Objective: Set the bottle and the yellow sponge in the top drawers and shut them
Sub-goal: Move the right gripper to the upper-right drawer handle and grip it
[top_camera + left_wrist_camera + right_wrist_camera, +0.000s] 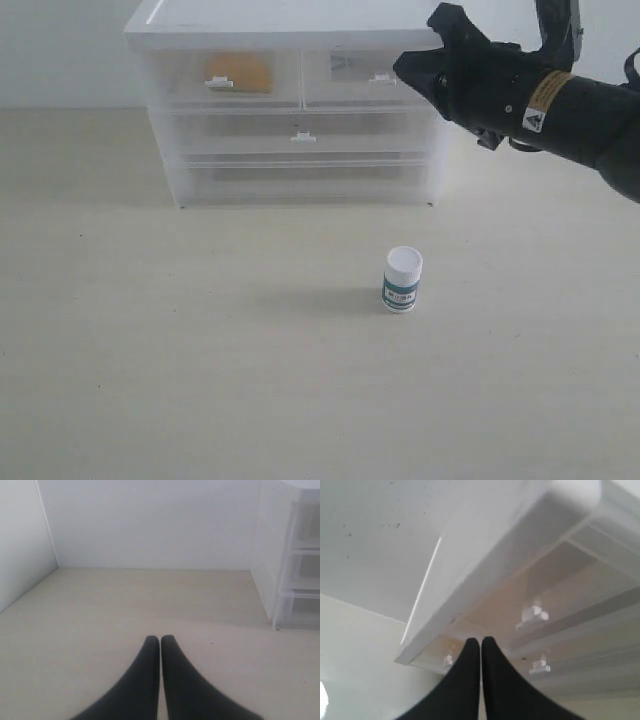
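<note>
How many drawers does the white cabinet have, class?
4. The top-left drawer holds the yellow sponge; the top-right drawer sits partly behind the right pincer; the wide middle drawer lies below them; the wide bottom drawer is lowest. None seems hidden.

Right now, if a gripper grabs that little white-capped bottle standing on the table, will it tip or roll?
The bottle stands upright and looks squat, so it probably resists tipping under a gentle push. Its body is round, so if knocked over it would likely roll on the flat table. Small and seemingly plastic, it is probably light.
</note>
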{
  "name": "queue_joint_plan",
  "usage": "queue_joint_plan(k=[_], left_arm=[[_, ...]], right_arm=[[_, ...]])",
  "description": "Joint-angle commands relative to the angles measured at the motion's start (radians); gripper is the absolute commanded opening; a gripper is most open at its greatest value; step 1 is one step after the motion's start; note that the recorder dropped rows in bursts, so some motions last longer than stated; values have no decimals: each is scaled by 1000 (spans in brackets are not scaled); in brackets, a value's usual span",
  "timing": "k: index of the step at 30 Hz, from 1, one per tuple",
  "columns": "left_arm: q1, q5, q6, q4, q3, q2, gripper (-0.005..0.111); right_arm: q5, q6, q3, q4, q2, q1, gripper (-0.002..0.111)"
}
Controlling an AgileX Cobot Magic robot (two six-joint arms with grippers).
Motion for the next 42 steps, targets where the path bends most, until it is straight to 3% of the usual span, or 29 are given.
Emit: queue_joint_plan(k=[1, 16, 18, 21, 23, 27, 36, 42], left_arm=[[-2, -4, -9, -7, 3, 4, 4], [-2, -4, -9, -7, 3, 4, 4], [-2, -4, -9, -7, 3, 4, 4], [-2, -4, -9, -7, 3, 4, 4], [-2, -4, -9, -7, 3, 4, 4], [-2, -4, -9, -7, 3, 4, 4], [-2, -4, -9, -7, 3, 4, 4], [-2, -4, -9, -7, 3, 4, 4]], right_arm=[[28, 166, 2, 79, 54, 18, 1], [46, 34, -9, 59, 95, 18, 2], [62, 41, -22, 39, 95, 20, 13], [58, 48, -37, 26, 95, 26, 45], [25, 64, -39, 64, 97, 36, 58], [3, 115, -69, 80, 124, 45, 50], [-11, 292, -170, 102, 227, 45, 10], [-18, 289, -187, 105, 234, 45, 7]])
